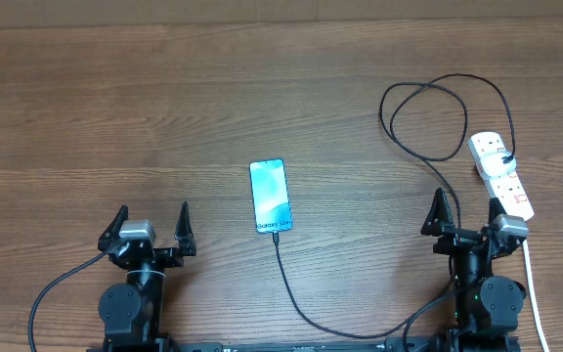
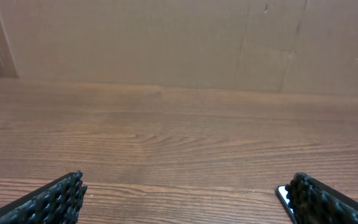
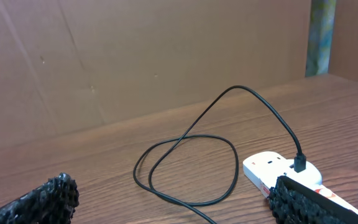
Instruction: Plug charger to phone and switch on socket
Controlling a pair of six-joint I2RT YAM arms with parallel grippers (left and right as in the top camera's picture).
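The phone [image 1: 270,196] lies face up mid-table, cyan screen lit, and a corner of it shows in the left wrist view [image 2: 282,195]. The black charger cable [image 1: 291,293] runs from the phone's near end, curves along the front edge, loops at the back right [image 1: 428,108] and ends in a plug in the white socket strip [image 1: 501,174]. The strip [image 3: 272,169] and the cable loop [image 3: 185,168] show in the right wrist view. My left gripper [image 1: 151,227] is open and empty at the front left. My right gripper [image 1: 469,211] is open and empty just in front of the strip.
The strip's white cord [image 1: 533,293] runs down the right edge toward the front. A brown cardboard wall [image 2: 179,43] stands behind the wooden table [image 1: 115,117].
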